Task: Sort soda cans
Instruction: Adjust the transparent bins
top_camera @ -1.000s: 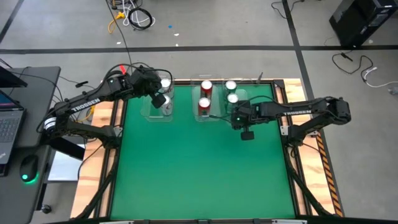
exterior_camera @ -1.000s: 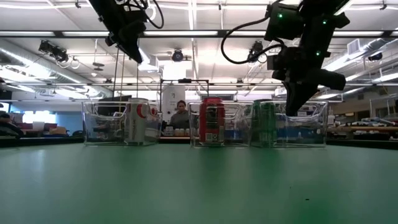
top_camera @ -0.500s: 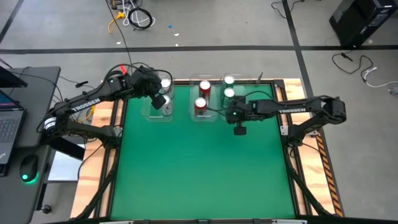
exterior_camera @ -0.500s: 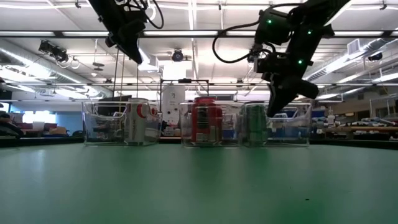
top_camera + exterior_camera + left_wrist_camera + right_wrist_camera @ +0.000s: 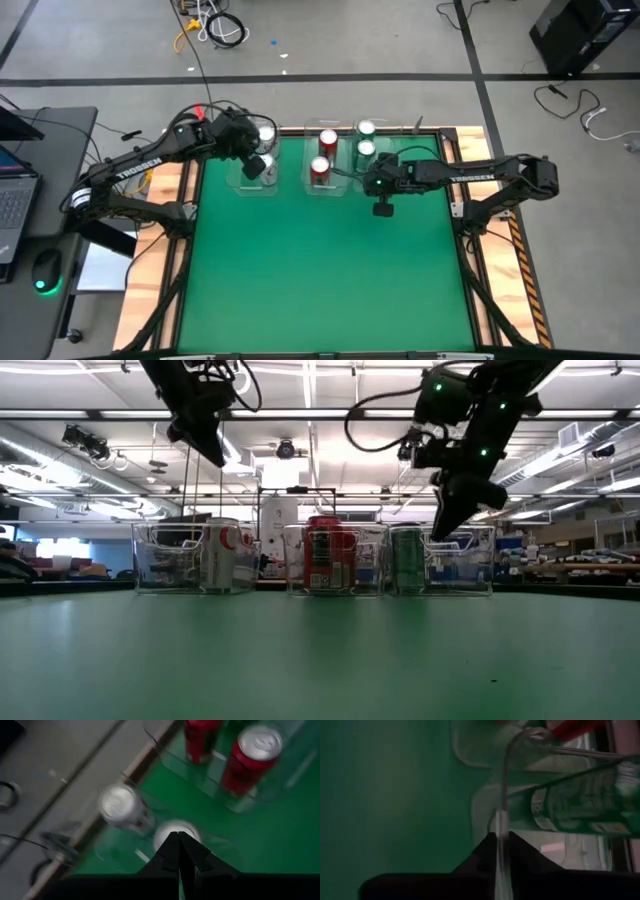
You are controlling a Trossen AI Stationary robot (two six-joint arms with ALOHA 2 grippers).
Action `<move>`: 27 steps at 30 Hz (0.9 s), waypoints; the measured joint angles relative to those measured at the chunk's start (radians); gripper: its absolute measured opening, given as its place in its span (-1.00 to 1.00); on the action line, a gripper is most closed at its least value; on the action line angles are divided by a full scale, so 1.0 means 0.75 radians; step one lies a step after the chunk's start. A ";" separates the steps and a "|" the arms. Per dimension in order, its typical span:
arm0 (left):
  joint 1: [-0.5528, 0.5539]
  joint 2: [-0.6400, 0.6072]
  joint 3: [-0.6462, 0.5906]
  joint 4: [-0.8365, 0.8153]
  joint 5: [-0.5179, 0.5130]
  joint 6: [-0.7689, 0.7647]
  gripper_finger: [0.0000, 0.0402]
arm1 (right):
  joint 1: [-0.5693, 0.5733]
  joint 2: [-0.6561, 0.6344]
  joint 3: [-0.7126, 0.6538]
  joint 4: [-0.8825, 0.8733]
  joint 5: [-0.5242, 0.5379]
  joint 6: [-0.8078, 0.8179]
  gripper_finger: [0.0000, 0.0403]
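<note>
Six soda cans (image 5: 321, 170) upright, axes vertical

A green table (image 5: 320, 270) is edged by light wood. Two red cans (image 5: 324, 155), two green cans (image 5: 365, 140) and two silver-grey cans (image 5: 122, 810), all silver-topped, are held in clear trays (image 5: 160, 565). A red mark is borne by one silver-grey can (image 5: 222, 555). Both arms are black, lettered in white; a green light (image 5: 379, 187) is shown on the right one.

Two matte black, jointed arms carry white TROSSEN lettering along their forearm links (small green lights glow on the right one), with black cables looping beside both wrists.
</note>
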 joint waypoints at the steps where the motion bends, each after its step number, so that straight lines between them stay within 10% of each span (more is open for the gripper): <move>1: 0.000 0.003 0.000 -0.026 0.029 -0.018 -1.00 | 0.000 -0.024 0.000 -0.013 0.001 0.017 -0.80; 15: 0.079 -0.029 -0.059 -0.223 -0.105 -0.216 -1.00 | -0.028 -0.372 0.000 -0.240 0.068 0.279 -0.25; 27: 0.492 -0.146 -0.307 -0.049 -0.029 -0.205 -1.00 | -0.112 -0.481 0.000 -0.342 0.087 0.316 -0.93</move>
